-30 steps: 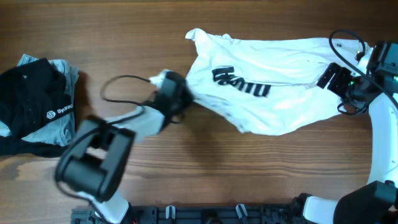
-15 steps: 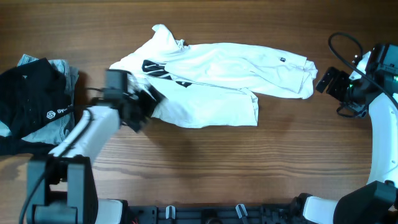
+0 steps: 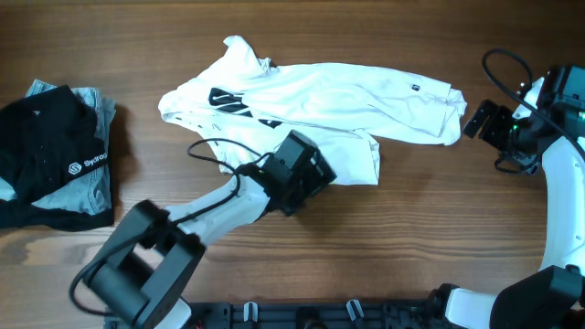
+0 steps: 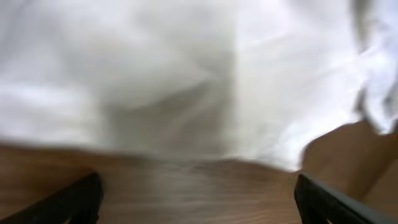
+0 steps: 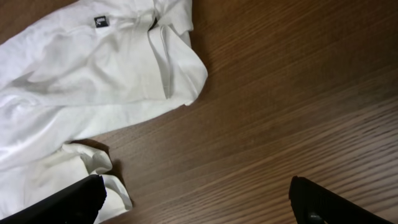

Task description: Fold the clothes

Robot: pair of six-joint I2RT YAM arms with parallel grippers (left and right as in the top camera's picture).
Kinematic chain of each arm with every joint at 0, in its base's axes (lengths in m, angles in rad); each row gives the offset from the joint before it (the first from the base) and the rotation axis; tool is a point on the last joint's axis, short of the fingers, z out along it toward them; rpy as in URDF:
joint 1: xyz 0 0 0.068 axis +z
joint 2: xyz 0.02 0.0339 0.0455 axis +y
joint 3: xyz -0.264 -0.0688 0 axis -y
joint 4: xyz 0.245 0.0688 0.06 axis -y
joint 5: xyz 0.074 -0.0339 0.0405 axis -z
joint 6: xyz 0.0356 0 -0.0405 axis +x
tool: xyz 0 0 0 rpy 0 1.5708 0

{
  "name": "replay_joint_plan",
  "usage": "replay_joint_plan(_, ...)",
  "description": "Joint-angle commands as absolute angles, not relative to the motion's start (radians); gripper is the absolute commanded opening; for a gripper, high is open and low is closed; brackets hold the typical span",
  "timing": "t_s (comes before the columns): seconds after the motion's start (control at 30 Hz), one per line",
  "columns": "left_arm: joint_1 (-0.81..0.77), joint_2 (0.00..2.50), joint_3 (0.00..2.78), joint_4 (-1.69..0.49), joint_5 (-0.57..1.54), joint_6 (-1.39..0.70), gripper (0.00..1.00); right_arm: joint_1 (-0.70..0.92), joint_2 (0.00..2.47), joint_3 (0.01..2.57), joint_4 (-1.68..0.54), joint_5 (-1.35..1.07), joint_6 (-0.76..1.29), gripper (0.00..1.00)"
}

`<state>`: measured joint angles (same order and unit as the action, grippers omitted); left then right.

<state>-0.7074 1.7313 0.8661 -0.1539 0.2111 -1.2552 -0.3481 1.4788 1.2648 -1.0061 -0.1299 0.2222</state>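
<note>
The clothes, a white T-shirt [image 3: 329, 100] with black lettering [image 3: 233, 102], lie crumpled across the middle of the table, sleeves bunched. My left gripper [image 3: 309, 170] sits at the shirt's near hem. In the left wrist view it [image 4: 199, 205] stands open over bare wood, the white fabric [image 4: 186, 74] just ahead and nothing between the fingers. My right gripper [image 3: 480, 121] hovers just right of the shirt's right end. It [image 5: 196, 205] is open and empty, with the shirt [image 5: 93, 68] and its small black label [image 5: 101, 22] to the upper left.
A black garment with a white logo [image 3: 46, 155] lies on a light blue-grey one [image 3: 96, 187] at the far left. The left arm's cable [image 3: 215, 151] loops over the wood beside the shirt. Bare wood shows along the near side.
The left gripper dragged the shirt leftwards, let go of it and opened, then swung right to the near hem. The shirt now lies further left. The right arm has barely moved.
</note>
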Motion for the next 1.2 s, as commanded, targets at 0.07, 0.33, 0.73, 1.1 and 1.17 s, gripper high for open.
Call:
replay_joint_plan(0.07, -0.689, 1.888, 0.836, -0.018, 0.083, -1.322, 0.71, -0.347, 1.466, 1.256, -1.006, -0.131, 0.209, 1.00)
replay_joint_plan(0.33, -0.647, 1.889, 0.836, -0.052, 0.070, -1.322, 0.22, -0.347, 1.466, 1.256, -1.002, -0.131, 0.209, 1.00)
replay_joint_plan(0.73, -0.487, 1.709, 0.836, -0.581, 0.070, -1.106, 0.04, -0.347, 1.467, 1.256, -1.019, -0.127, 0.202, 1.00)
replay_joint_plan(1.1, -0.123, 1.362, 0.836, -0.952, -0.167, -1.046, 0.04, -0.229, 1.599, 1.250, -1.139, -0.364, 0.024, 0.95)
replay_joint_plan(1.17, -0.137, 1.370, 0.836, -0.938, -0.154, -1.046, 0.04, -0.125, 1.649, 1.250, -1.141, -0.364, 0.001, 0.96)
